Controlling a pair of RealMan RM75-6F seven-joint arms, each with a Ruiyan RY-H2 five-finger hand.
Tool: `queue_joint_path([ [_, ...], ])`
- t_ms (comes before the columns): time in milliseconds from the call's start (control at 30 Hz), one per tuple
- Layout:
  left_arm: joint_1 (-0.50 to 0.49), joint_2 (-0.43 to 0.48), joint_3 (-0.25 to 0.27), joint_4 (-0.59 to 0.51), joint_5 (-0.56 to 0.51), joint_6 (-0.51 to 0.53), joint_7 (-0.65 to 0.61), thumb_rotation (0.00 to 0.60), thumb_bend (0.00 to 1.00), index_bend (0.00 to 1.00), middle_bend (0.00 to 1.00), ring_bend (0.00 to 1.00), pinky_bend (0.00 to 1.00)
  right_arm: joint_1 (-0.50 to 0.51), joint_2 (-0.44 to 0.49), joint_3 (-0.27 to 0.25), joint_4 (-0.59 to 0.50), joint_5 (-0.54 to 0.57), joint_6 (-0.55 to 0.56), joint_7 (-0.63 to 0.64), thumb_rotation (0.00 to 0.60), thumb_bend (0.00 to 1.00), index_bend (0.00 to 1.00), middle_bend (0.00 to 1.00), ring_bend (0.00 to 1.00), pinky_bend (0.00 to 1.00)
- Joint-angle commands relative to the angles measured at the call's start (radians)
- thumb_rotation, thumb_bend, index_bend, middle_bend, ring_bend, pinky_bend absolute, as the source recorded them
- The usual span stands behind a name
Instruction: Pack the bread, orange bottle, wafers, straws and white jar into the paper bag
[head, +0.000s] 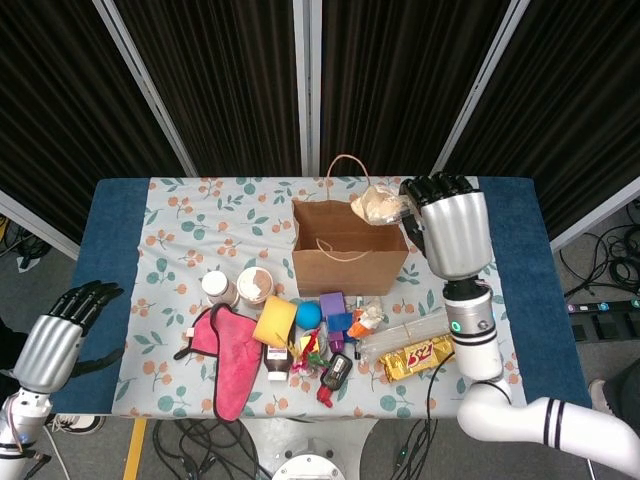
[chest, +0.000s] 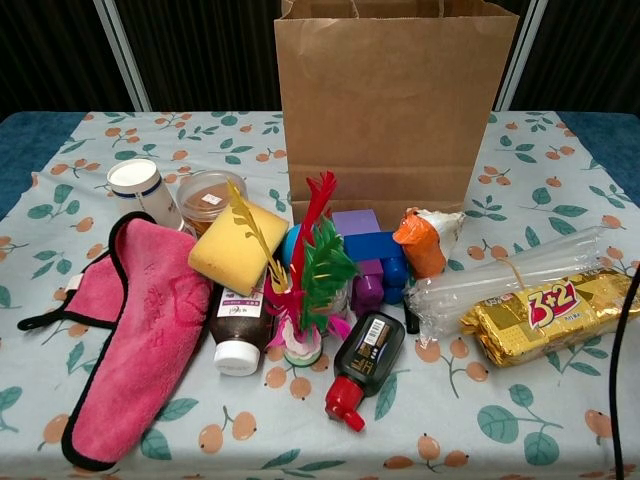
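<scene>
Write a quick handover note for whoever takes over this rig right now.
Right hand holds the bagged bread over the open paper bag, not released. Left hand is open and idle off the table's left edge. On the table: orange bottle, wafers, straws, white jar. Nothing packed that I can see. Left: drop the bread, then pack the other four.
</scene>
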Motion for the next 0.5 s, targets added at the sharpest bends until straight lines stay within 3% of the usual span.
queue_joint_path([
  [33,-0.004,0.0,-0.001,0.003,-0.003,-0.007,-0.003,0.6,0.1,0.22,0.29,0.17,0.22,0.038,-0.064,-0.031,0.083,0.029,-0.015,-0.017,0.6,0.51,0.81,0.62,0.54,0.61],
  [200,-0.009,0.01,0.004,0.015,-0.001,-0.016,-0.004,0.6,0.1,0.22,0.29,0.17,0.22,0.048,-0.091,-0.055,0.144,0.056,-0.026,0.0,0.6,0.5,0.8,0.61,0.54,0.61],
  [267,-0.009,0.013,0.002,0.018,-0.006,-0.016,-0.01,0.6,0.1,0.22,0.29,0.17,0.22,0.05,-0.095,-0.06,0.155,0.066,-0.033,0.016,0.6,0.43,0.77,0.58,0.52,0.59],
  [367,-0.009,0.013,0.001,0.023,-0.015,-0.017,-0.018,0.6,0.1,0.22,0.29,0.17,0.22,0.053,-0.081,-0.074,0.152,0.072,-0.053,0.024,0.6,0.26,0.65,0.49,0.42,0.47],
  [500,-0.008,0.013,0.0,0.031,-0.021,-0.015,-0.028,0.6,0.1,0.22,0.29,0.17,0.22,0.054,-0.054,-0.078,0.134,0.066,-0.069,0.065,0.6,0.11,0.4,0.32,0.2,0.24],
])
